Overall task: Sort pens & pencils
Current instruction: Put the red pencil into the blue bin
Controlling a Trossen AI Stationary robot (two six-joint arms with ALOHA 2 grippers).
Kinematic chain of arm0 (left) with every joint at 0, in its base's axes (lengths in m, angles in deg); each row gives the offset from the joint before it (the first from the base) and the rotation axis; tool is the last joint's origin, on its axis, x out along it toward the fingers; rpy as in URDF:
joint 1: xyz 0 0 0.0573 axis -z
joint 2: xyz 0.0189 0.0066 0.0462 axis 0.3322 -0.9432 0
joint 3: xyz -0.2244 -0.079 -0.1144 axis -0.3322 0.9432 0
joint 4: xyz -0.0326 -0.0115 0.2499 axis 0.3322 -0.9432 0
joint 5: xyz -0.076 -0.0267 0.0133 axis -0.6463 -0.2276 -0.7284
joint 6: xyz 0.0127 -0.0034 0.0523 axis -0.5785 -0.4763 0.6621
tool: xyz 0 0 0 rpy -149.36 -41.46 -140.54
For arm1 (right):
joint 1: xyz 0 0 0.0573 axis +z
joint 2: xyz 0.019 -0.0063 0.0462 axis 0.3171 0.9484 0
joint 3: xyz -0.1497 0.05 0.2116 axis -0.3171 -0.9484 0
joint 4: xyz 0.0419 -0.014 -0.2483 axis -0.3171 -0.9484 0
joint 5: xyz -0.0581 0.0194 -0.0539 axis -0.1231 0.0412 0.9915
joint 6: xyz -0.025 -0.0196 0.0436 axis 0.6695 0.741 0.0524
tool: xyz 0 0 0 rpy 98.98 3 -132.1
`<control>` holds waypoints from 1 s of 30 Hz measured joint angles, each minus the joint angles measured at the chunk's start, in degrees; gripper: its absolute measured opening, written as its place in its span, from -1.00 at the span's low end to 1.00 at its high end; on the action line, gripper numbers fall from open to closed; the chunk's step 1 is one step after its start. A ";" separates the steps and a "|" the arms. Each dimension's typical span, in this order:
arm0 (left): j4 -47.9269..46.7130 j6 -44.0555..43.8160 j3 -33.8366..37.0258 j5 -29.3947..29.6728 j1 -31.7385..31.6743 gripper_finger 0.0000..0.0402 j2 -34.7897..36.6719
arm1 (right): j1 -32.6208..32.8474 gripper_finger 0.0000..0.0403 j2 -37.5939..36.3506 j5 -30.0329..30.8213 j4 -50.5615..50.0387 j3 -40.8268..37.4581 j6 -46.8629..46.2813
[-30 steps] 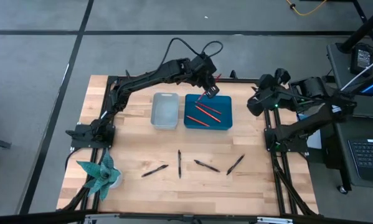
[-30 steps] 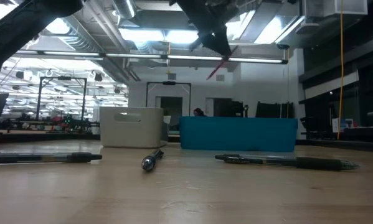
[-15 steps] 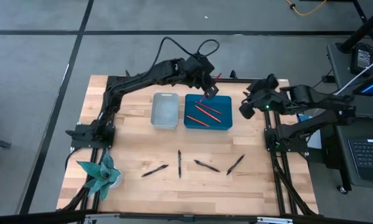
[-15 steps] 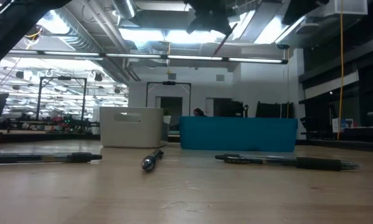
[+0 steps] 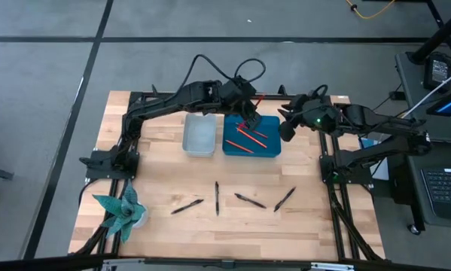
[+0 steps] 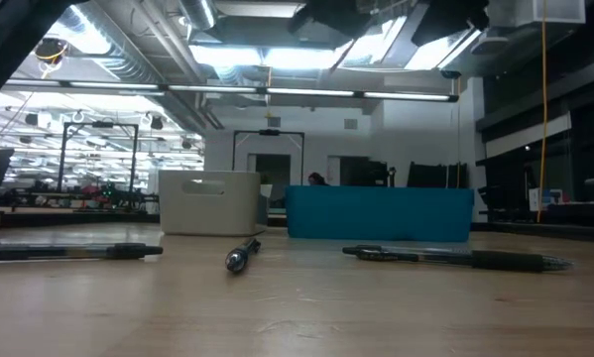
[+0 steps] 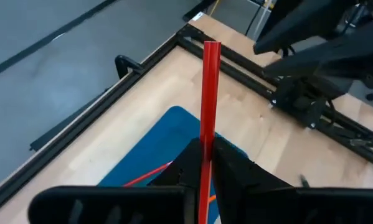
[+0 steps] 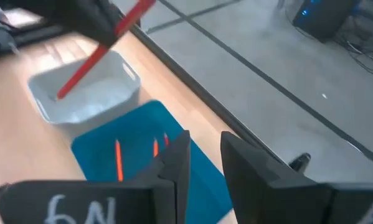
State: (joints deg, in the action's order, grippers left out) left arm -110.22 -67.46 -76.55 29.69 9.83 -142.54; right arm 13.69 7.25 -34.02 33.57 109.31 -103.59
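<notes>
1. Since one second ago, the right gripper (image 5: 285, 129) has been brought inward from the table's right edge and is now seen beside the blue bin (image 5: 252, 135), while the left gripper (image 5: 249, 119) has been pulled back a little over that bin.
2. A red pencil (image 7: 206, 106) is pinched between the left gripper's closed fingers (image 7: 192, 163) and is held up in the air.
3. The pencil's lower end is cut off at the bottom of the left wrist view.
4. The right gripper's fingers (image 8: 175, 163) are held a small way apart, and nothing is seen between them.
5. In the low view both grippers are cut off at the top, and only dark shapes can be made out.
6. Three red pencils (image 5: 244, 137) are seen lying inside the blue bin.
7. The white bin (image 5: 199, 135) is set just beside the blue bin.
8. Four dark pens (image 5: 217, 198) are spread in a row on the wooden table (image 5: 165, 173), well apart from the bins, with bare wood around them.
</notes>
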 joint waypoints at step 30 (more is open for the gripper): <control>-4.31 -5.15 -0.07 10.05 6.74 -0.89 1.78 | -11.74 -0.54 -5.28 -24.94 35.81 -17.30 1.45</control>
State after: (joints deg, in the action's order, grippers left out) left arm -114.53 -72.61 -76.62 39.74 16.57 -140.75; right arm 1.95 1.96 -58.96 69.38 92.00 -102.13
